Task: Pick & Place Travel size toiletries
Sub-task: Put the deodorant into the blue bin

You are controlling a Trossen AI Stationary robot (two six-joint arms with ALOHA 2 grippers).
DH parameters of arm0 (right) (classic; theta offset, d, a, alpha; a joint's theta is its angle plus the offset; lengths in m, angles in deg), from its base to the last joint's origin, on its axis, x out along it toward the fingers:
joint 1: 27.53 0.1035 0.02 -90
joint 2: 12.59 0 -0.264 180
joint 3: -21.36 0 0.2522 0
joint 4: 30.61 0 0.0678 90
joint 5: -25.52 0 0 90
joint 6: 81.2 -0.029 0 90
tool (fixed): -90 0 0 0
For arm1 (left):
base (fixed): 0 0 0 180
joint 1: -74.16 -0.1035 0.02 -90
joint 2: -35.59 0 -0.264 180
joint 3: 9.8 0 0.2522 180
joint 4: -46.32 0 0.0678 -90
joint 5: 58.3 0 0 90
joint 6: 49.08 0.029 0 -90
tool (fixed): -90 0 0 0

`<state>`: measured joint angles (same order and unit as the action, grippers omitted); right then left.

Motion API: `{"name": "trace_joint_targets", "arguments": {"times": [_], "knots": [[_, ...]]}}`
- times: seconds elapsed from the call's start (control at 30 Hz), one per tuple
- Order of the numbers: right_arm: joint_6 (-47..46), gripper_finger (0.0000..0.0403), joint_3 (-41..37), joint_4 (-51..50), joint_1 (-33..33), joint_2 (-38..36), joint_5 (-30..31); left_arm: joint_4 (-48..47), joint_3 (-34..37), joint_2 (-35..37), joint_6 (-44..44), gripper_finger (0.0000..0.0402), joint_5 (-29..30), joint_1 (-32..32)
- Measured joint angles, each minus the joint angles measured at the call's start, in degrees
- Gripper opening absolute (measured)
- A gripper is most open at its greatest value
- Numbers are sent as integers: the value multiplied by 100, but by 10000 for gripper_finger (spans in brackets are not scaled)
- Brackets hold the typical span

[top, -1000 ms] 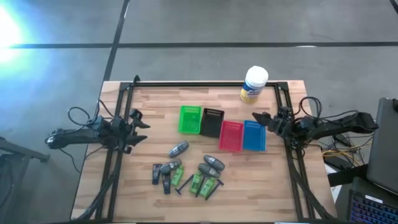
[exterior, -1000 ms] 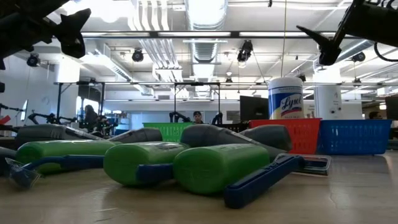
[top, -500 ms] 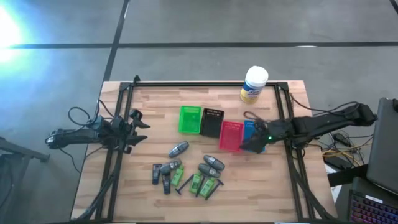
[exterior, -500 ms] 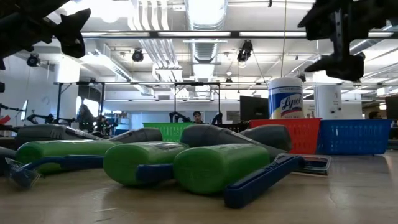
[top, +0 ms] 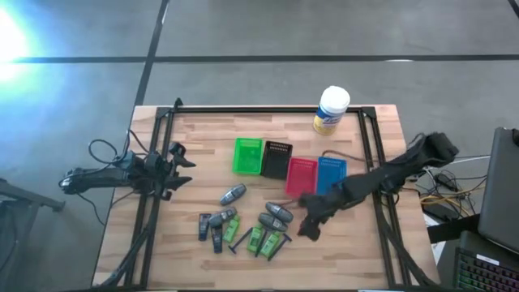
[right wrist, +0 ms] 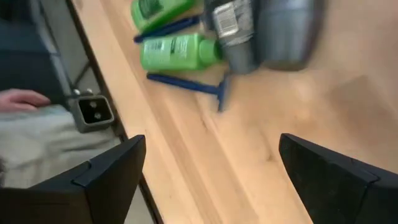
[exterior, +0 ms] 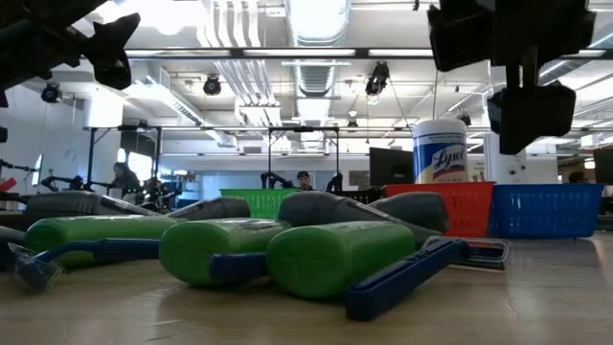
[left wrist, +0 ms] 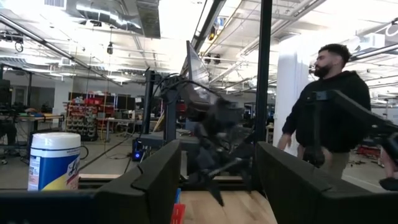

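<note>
The travel size toiletries [top: 243,223] lie loose in a cluster on the wooden table's near middle: grey oblong tubes [top: 276,215], green packets [top: 258,238], small dark tubes [top: 207,225] and thin dark sticks [top: 276,243]. My right gripper [top: 306,217] hangs open just right of the cluster, above the table and touching nothing. In its wrist view the green packets [right wrist: 177,51], grey tubes [right wrist: 286,31] and a blue-handled stick [right wrist: 193,86] lie ahead of the spread fingers [right wrist: 112,174]. My left gripper [top: 180,169] waits open at the table's left edge.
Four small bins stand in a row behind the cluster: green [top: 248,155], black [top: 276,159], red [top: 302,176], blue [top: 331,174]. A white tub with a yellow label [top: 331,109] stands at the far edge. A person [left wrist: 329,106] stands beyond the table; a hand [right wrist: 22,98] shows past the near edge.
My right arm has swung out from the table's right edge, passed over the blue bin, and reached toward the near left, ending beside the toiletries cluster. It has also come lower. The toiletries have not moved.
</note>
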<state>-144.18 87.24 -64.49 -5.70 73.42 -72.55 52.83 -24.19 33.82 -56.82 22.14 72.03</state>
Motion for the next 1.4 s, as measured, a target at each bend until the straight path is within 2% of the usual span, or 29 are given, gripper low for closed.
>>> {"name": "trace_joint_targets", "arguments": {"times": [0.2,0.43,0.57,1.17,1.27,1.4], "knots": [[282,364,1423,-1760,-95,1132,1069,0,0,-1,0,213,0,0],[925,364,2830,-2870,-338,2480,1125,1,1,0,1,213,0,2],[1067,364,3354,-3407,-395,2912,1332,1,0,0,0,213,0,3],[1252,362,3459,-3274,-627,3511,1429,-10,1,0,0,213,0,4],[1340,339,3452,-3277,-626,3511,1424,-17,1,-1,0,213,0,4],[1401,278,3448,-3259,-624,3511,1407,-22,0,-1,-1,213,0,4]]}}
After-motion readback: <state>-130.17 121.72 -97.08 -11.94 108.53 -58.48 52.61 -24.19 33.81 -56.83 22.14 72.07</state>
